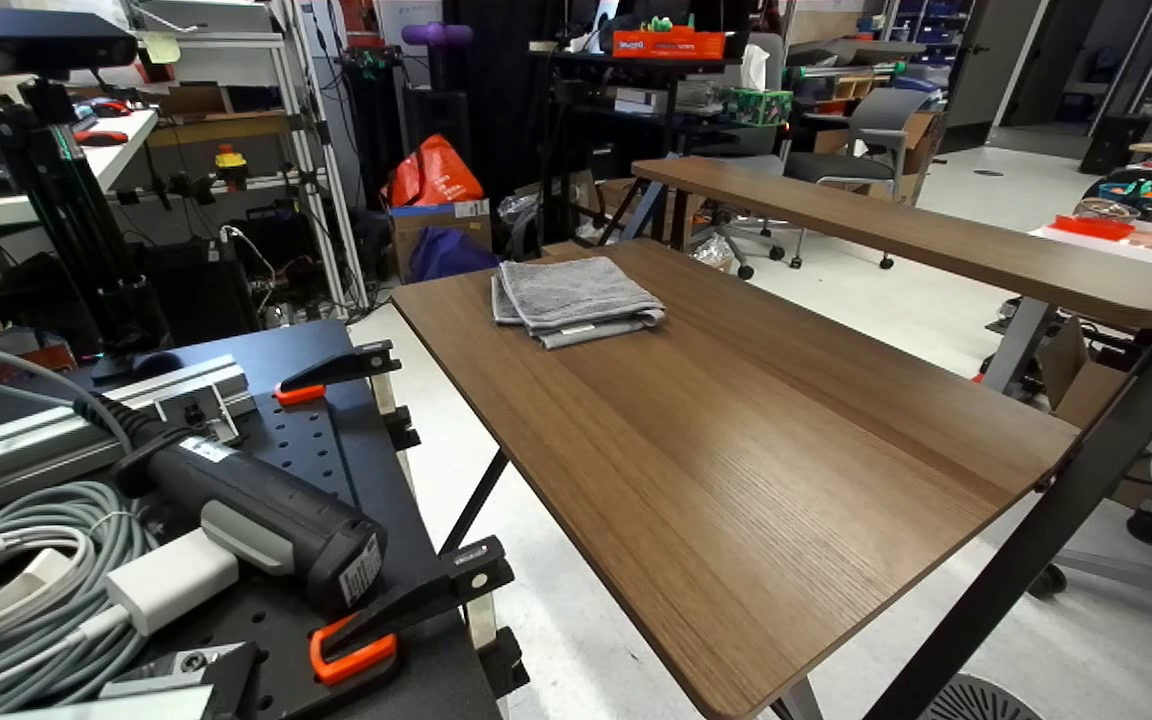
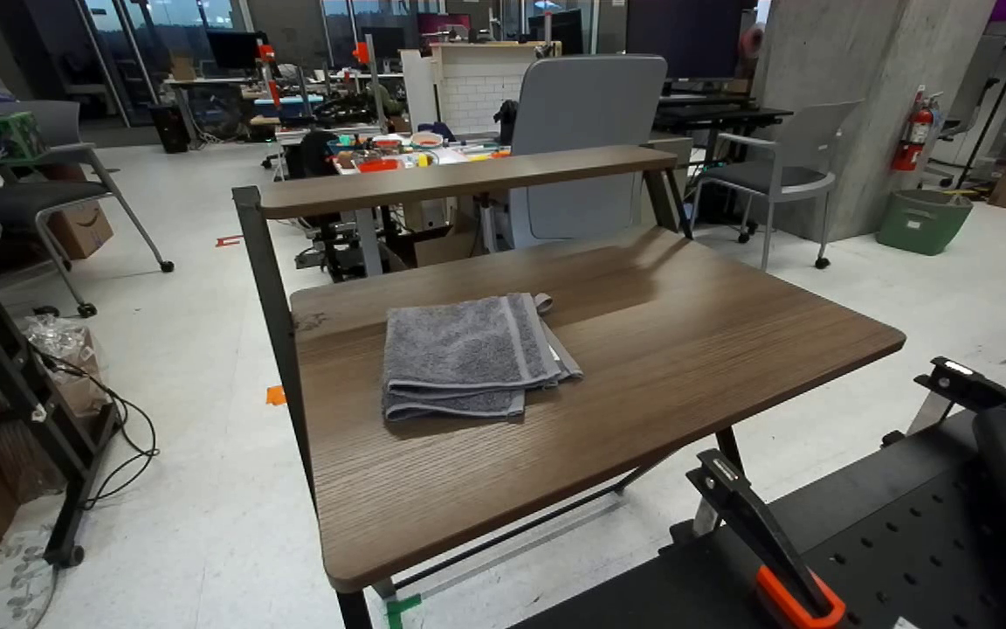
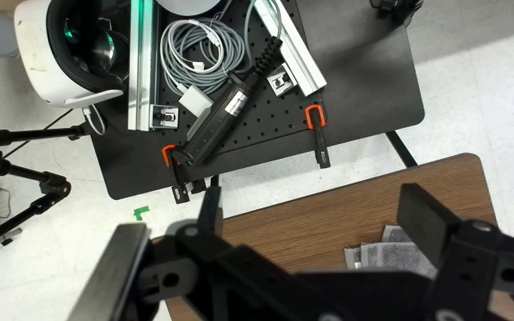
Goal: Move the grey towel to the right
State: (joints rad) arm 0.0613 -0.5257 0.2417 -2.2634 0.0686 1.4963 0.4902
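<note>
Where the grey towel lies: flat on the brown tabletop, in an exterior view nearer the end with the dark upright post.
Towel layers: folded and rumpled, the lower ones sticking out past the upper along two sides, with a small curl at one corner.
Towel direction: the end with the light band points along the brown tabletop's length, away from that post; the sides look so nearly even that the long axis is hard to tell, and the edges sit slightly askew to the tabletop's long edges.
Pincer: in the wrist view its jaws stand wide apart with nothing gripped; one jaw covers part of the towel there, while both exterior views show the towel free of it.
Black tabletop: just beside the brown one, floor showing between; on it a coil of grey cable, a black handheld device and two orange-and-black clamps at its edge.
Orange bin: on a black stand, green things showing above its rim.
Tissue box: green, patterned, a white tissue standing out of it.
Green waste bin: on the floor beside a concrete column, contents hidden.
</note>
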